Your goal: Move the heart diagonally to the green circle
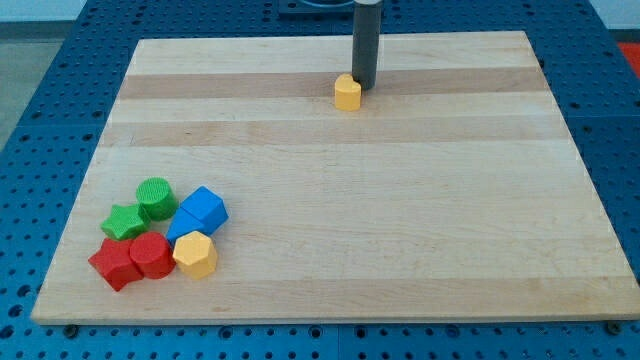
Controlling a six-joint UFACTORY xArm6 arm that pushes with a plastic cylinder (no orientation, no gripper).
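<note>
Our tip, the lower end of a straight dark rod, has no jaws to open or close and holds nothing; it can only push. It stands just behind the small yellow heart-shaped block, on the side of the far edge and a little toward the right edge, touching it or nearly touching it. We judge this position is chosen on purpose: the ridged green circle block lies near the front left corner of the pale wooden board, so a push from the far right side sends the heart diagonally toward it.

The heart is near the middle of the far edge, well apart from all other blocks. It is too small for us to tell where its point is directed or which axis is the longer.

The circle sits in a tight cluster with a green star block, a red star block, a red cylinder-like block, two blue blocks and a yellow hexagonal block.
</note>
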